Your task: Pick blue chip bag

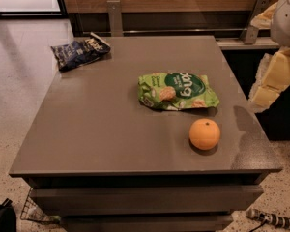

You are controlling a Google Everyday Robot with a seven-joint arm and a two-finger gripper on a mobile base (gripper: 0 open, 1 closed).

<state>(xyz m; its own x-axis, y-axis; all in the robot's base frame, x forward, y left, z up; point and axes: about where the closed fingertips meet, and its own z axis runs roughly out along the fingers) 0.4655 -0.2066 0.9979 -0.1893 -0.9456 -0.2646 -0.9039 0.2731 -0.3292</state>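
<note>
The blue bag (79, 50) lies crumpled at the far-left corner of the table (101, 129), right at its edge. It is well apart from the gripper (274, 79), which I take to be the pale blocky shape at the right border of the view, beyond the table's right side. That shape is cut off there, so I cannot tell whether it is open or closed. The chief risk is the long diagonal reach. The green bag (178, 91) sits middle-right and the orange (205, 134) front-right, both roughly between the gripper and the target. A low sweep could shove the green bag or send the orange rolling off the table. A second risk is taking the wrong bag, since the green one is larger, brighter and much nearer. At the target itself, the corner position means a sideways nudge could tip the blue bag over the edge onto the floor (19, 81) before any grip is made. The foil is likely slick and springy, so a shallow pinch on one crinkled fold may slip free during the lift. Coming down from above onto the bag's bulk looks the safer approach.
</note>
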